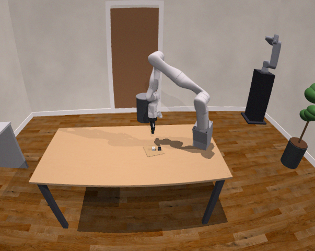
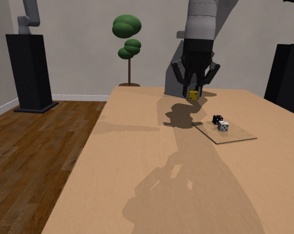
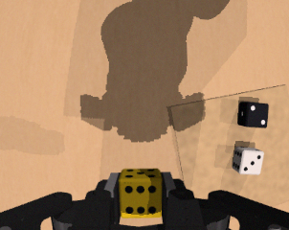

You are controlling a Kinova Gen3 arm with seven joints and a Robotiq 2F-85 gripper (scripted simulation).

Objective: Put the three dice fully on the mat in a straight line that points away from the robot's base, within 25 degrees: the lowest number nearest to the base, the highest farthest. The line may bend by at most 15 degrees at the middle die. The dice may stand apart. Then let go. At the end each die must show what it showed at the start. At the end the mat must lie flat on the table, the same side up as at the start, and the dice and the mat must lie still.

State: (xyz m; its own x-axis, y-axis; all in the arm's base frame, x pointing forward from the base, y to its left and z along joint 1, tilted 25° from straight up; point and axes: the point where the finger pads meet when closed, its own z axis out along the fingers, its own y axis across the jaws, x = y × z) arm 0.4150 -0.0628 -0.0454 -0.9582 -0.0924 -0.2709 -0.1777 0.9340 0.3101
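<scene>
My gripper (image 1: 152, 132) (image 2: 192, 95) (image 3: 141, 186) is shut on a yellow die (image 2: 193, 94) (image 3: 140, 192) and holds it in the air above the table, off the mat. The die's face toward the wrist camera shows six black pips. A thin tan mat (image 1: 154, 153) (image 2: 232, 137) (image 3: 209, 134) lies flat on the table. On it stand a black die (image 1: 159, 148) (image 2: 217, 119) (image 3: 254, 114) nearer the robot's base and a white die (image 1: 153, 148) (image 2: 223, 126) (image 3: 248, 159) close beside it. Both lie apart from my gripper.
The robot's grey base block (image 1: 202, 136) stands on the table's right side. The wooden table (image 1: 97, 162) (image 2: 142, 176) carries the arm's dark shadow. A dark bin (image 1: 141, 107), a pedestal (image 1: 258, 94) and a potted plant (image 1: 300, 140) stand on the floor around.
</scene>
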